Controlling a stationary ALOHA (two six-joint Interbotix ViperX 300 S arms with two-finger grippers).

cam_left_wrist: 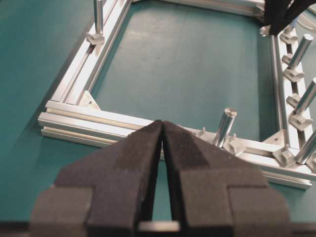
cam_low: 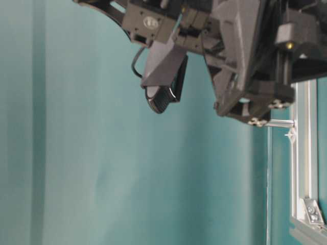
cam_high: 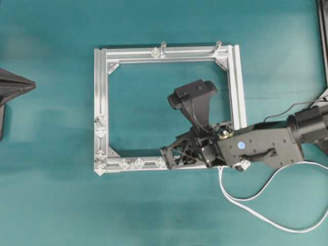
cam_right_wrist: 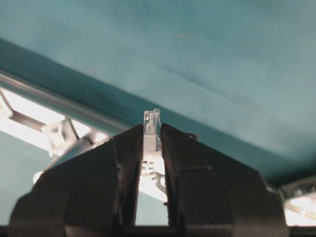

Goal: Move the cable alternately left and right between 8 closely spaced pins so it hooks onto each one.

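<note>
The cable (cam_high: 222, 182) is a thin white cord looping over the table at the lower right. Its clear plug (cam_right_wrist: 152, 126) sticks out between the jaws of my right gripper (cam_right_wrist: 152, 129), which is shut on it. That gripper (cam_high: 169, 156) hovers at the bottom rail of the silver frame (cam_high: 100, 82), beside a pin (cam_high: 160, 162). More pins (cam_high: 124, 164) stand along the bottom rail, on the left rail (cam_high: 100, 121) and on the top rail (cam_high: 155, 52). My left gripper (cam_left_wrist: 162, 124) is shut on nothing, off the frame's left side (cam_high: 28, 85).
Two taller metal posts (cam_high: 163, 47) rise from the top rail. The right arm's body (cam_high: 266, 146) and its wrist camera (cam_high: 192, 92) overhang the frame's lower right corner. In the table-level view the arm (cam_low: 230, 61) fills the top.
</note>
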